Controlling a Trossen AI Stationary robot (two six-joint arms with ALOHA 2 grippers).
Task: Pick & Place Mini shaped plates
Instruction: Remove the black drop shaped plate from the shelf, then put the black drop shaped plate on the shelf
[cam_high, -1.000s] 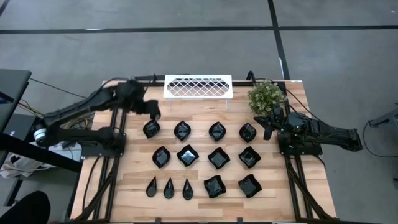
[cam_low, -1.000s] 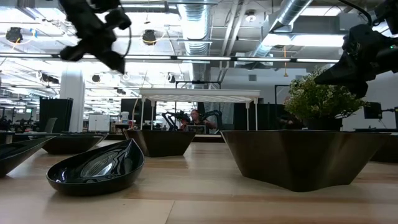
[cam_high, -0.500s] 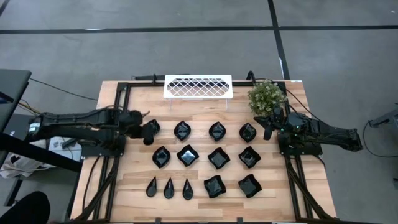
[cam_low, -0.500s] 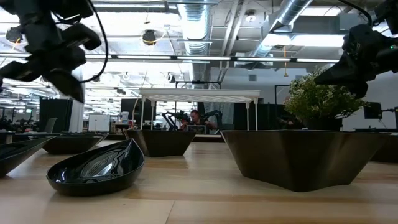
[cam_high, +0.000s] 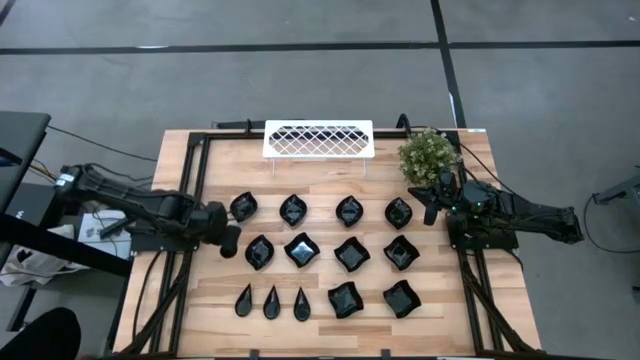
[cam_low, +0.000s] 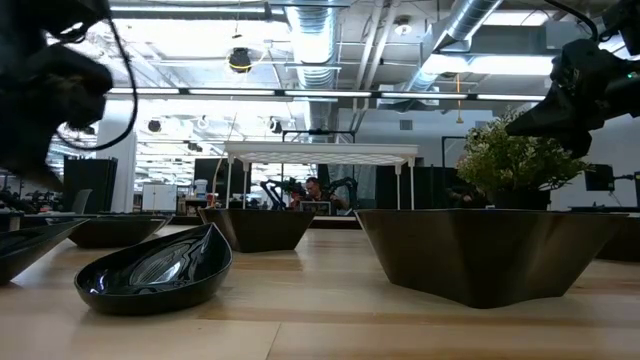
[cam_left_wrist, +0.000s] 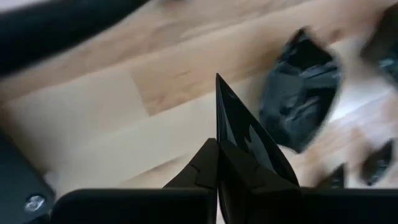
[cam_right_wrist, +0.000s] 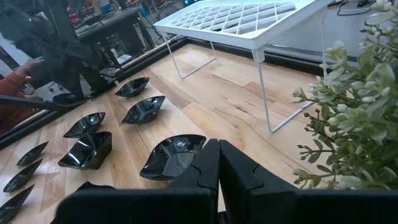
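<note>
Black dishes on pale wood, with white and green beside them.

You have the mini shaped plates (cam_high: 350, 253) all in glossy black, catching bright white glints along their rims. Your table (cam_high: 440, 310) is light blond wood in plank stripes, some boards paler, some more honey-toned, framed by black rails. The rack (cam_high: 318, 139) is white with a diamond lattice top. The plant (cam_high: 428, 155) is pale green with cream-tipped leaves. Both arms and the left gripper (cam_high: 229, 243) and right gripper (cam_high: 432, 203) look matte black. The floor around is grey with dark lines.

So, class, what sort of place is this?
Probably a robotics lab in an open industrial hall: exposed silver ceiling ducts, a light wooden worktable with small glossy black dishes in rows, and a person at more robot arms behind.
</note>
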